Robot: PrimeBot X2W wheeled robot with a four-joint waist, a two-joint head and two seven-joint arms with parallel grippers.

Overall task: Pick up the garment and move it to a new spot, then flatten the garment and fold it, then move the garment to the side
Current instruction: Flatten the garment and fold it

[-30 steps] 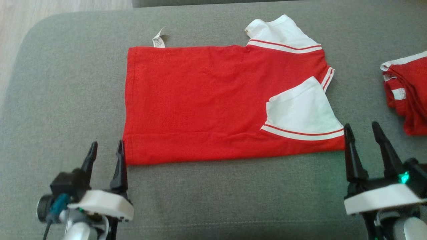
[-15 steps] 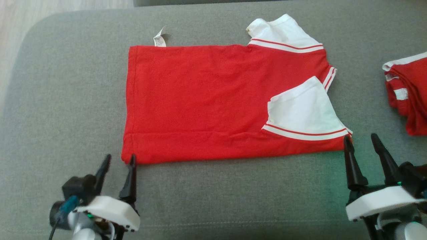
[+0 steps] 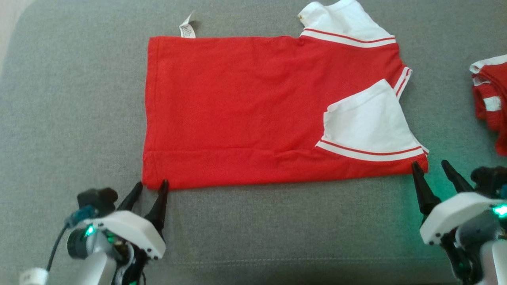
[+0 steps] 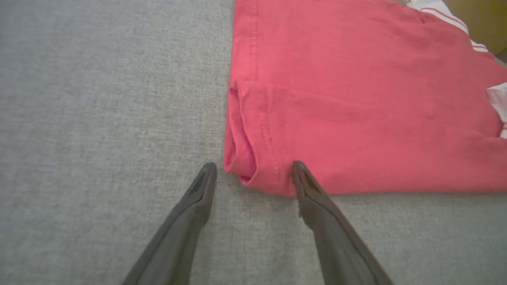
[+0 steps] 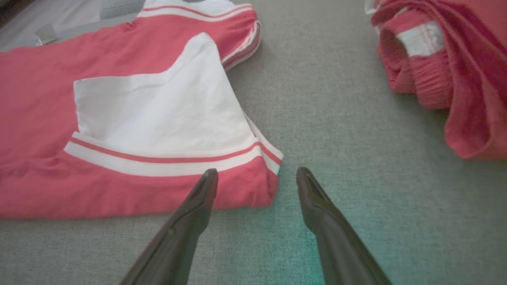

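Lying flat on the gray cushion (image 3: 71,118), the garment (image 3: 245,111) is met at its near corners by the left gripper (image 3: 151,184) and right gripper (image 3: 429,163), jaws spread wide, so both corners should be pinched deep and lifted together.

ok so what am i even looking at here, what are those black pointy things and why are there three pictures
Those black points are the fingers of a two-armed robot's grippers. The wide picture is from a camera on its head, looking down; the other two are from wrist cameras, looking along each arm's own fingers. On the grey fabric cushion lies a red short-sleeved shirt with white striped sleeves, flat but partly folded. A second, bunched red-and-white garment lies at the right. The left gripper is open at the shirt's near left corner; the right gripper is open at its near right corner. Nothing is held yet.
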